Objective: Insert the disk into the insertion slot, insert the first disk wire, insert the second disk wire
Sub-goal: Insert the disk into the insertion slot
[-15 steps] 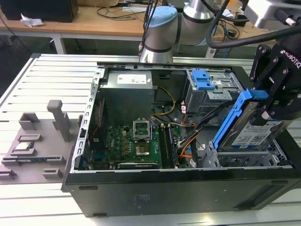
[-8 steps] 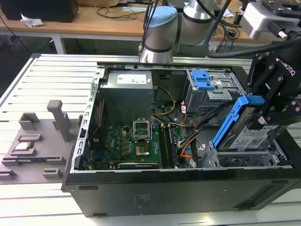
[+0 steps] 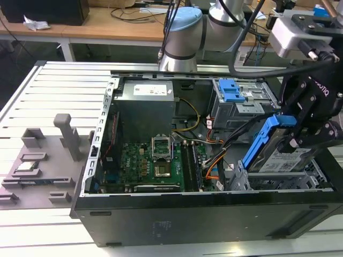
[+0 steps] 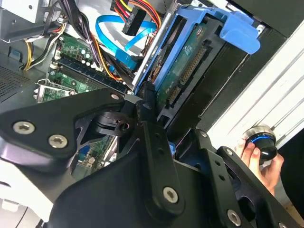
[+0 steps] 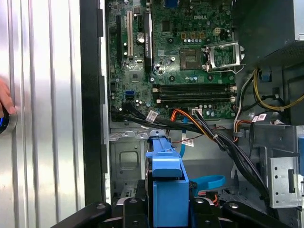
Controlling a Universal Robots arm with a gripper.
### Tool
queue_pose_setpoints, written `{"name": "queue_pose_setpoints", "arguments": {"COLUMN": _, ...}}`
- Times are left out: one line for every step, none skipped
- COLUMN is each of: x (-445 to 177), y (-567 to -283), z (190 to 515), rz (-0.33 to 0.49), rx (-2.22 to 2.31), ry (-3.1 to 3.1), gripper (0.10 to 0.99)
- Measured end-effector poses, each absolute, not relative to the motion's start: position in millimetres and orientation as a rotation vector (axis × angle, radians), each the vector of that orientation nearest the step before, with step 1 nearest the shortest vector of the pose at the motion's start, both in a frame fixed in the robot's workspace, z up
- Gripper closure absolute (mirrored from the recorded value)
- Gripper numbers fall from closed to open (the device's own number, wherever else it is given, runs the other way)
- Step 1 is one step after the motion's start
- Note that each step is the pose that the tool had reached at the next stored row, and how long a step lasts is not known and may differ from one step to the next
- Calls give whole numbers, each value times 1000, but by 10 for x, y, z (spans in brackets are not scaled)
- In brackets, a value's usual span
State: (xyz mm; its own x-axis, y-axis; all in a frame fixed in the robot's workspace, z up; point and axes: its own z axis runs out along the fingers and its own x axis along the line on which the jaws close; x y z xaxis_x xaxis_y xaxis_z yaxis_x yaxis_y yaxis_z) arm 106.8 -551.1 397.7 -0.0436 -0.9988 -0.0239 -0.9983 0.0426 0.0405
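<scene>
The disk point(image 3: 286, 158), silver with a white label in a bright blue carrier point(image 3: 261, 140), hangs tilted at the case's front corner on the exterior view's right. My gripper point(image 3: 301, 138) is shut on it from above. Its low end rests at the top of the insertion slot point(image 3: 278, 183), a perforated silver cage. In the first wrist view the blue carrier point(image 5: 166, 171) stands between my black fingers point(image 5: 135, 206). The second wrist view shows the disk's green underside point(image 4: 185, 80). A blue flat wire point(image 5: 209, 183) and a black wire bundle point(image 5: 223, 142) lie loose beside the cage.
A taller grey bay with a blue latch point(image 3: 235, 91) stands behind the cage. The motherboard point(image 3: 155, 160) covers part of the case floor. Grey fixtures point(image 3: 37, 160) sit on the slatted table at the exterior view's left. A person's hand point(image 4: 261, 161) holds a round knob outside the case.
</scene>
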Motion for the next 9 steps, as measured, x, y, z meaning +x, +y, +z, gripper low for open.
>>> {"name": "queue_pose_setpoints", "arguments": {"x": 1068, "y": -5511, "z": 3966, "rz": -72, "rx": 2165, "ry": -2260, "gripper": 722}}
{"name": "queue_pose_setpoints", "arguments": {"x": 1068, "y": -5511, "z": 3954, "rz": -72, "rx": 2165, "ry": -2260, "gripper": 722}}
{"name": "queue_pose_setpoints", "arguments": {"x": 1068, "y": -5511, "z": 3942, "rz": -72, "rx": 2165, "ry": -2260, "gripper": 722}}
{"name": "queue_pose_setpoints", "arguments": {"x": 1068, "y": -5511, "z": 3927, "rz": -72, "rx": 2165, "ry": -2260, "gripper": 722}}
{"name": "queue_pose_setpoints", "arguments": {"x": 1068, "y": -5511, "z": 3920, "rz": -72, "rx": 2165, "ry": -2260, "gripper": 722}}
{"name": "queue_pose_setpoints", "arguments": {"x": 1068, "y": -5511, "z": 3918, "rz": -71, "rx": 2165, "ry": -2260, "gripper": 722}}
{"name": "queue_pose_setpoints", "arguments": {"x": 1068, "y": -5511, "z": 3919, "rz": -71, "rx": 2165, "ry": -2260, "gripper": 722}}
{"name": "queue_pose_setpoints", "arguments": {"x": 1069, "y": -5511, "z": 3918, "rz": -71, "rx": 2165, "ry": -2260, "gripper": 722}}
{"name": "queue_pose_setpoints", "arguments": {"x": 1069, "y": -5511, "z": 3918, "rz": -71, "rx": 2165, "ry": -2260, "gripper": 722}}
